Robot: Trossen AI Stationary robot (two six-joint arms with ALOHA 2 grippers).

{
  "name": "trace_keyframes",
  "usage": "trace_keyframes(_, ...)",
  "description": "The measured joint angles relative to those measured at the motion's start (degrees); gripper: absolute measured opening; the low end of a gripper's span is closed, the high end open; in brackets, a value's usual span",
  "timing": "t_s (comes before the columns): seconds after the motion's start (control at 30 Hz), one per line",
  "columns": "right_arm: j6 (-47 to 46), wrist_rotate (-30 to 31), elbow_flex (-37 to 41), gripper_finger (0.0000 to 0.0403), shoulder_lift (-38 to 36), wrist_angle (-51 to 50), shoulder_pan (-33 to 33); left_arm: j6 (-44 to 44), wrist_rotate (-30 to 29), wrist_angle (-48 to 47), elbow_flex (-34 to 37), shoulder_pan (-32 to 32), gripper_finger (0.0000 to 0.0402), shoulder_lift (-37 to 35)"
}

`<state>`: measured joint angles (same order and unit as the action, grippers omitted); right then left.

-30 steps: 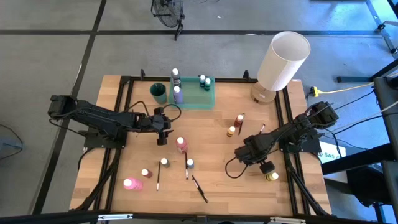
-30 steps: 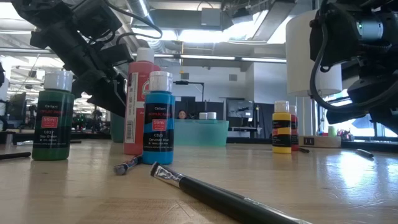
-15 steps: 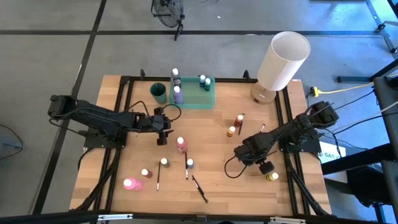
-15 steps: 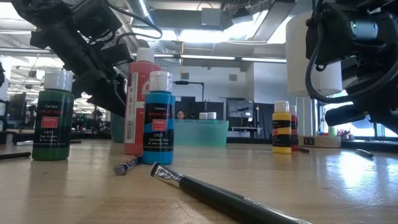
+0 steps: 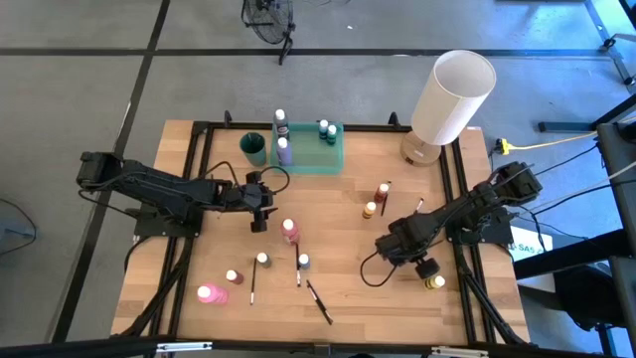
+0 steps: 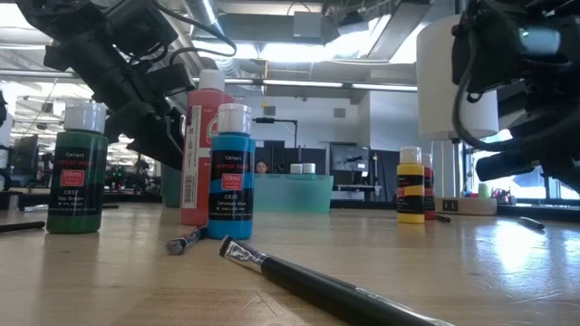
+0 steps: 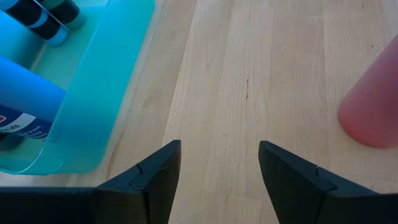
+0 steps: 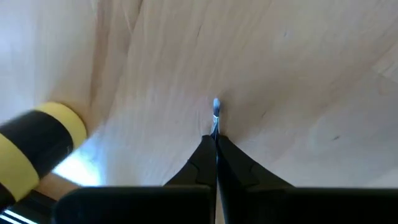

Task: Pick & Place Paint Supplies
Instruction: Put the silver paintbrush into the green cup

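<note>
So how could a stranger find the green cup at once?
Start at the big white lamp at the table's far right corner and go left along the far edge to the translucent tray. The cup stands just left of the tray, on bare wood. It is dark green, round and open-topped, with no white cap like the bottles nearby.

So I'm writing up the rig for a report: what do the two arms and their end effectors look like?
Both arms are dark, jointed and slim, with black cables looping off them. The left end effector has two black, wedge-shaped fingers with angular faces. The right end effector has the same dark fingers, tapering to narrow tips. No markings or labels show on either arm.
</note>
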<state>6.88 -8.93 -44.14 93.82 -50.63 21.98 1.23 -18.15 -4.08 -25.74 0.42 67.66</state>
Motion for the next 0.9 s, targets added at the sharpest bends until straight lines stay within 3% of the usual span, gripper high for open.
trace_keyframes(0.3,2.75,2.78,-0.42,0.0001,0.0,-0.18,-0.84,0.01,0.0,0.02,-0.02,-0.01,0.0212,-0.02)
trace_keyframes(0.53,4.26,6.15,-2.49,0.0001,0.09,5.91,-0.95,0.01,0.0,0.02,-0.02,0.01,0.0212,0.0)
trace_keyframes(0.9,2.96,4.72,-2.54,0.0001,0.09,8.0,-0.98,0.01,0.0,0.0,-0.01,0.01,0.0212,0.0)
